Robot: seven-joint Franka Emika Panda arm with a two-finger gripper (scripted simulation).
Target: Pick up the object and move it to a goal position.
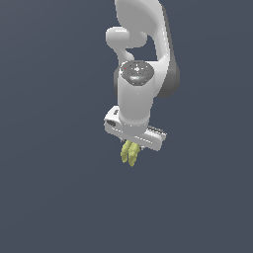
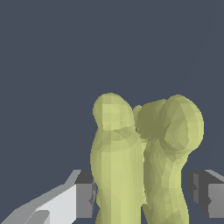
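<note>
The object [image 1: 130, 153] is a small yellow-green bunch of bumpy, banana-like lobes. It hangs out below my white gripper [image 1: 131, 146] in the exterior view, near the middle of the picture. In the wrist view the object [image 2: 140, 157] stands between my two fingers and fills the gap. One grey finger pad [image 2: 84, 199] touches one lobe and the other finger pad [image 2: 199, 192] touches the other lobe. My gripper [image 2: 141, 197] is shut on the object. No goal marker shows in either view.
The ground is a plain dark blue-grey surface [image 1: 49, 197] with no other objects, edges or shadows in view. The white arm [image 1: 141, 59] rises above the gripper toward the top of the exterior view.
</note>
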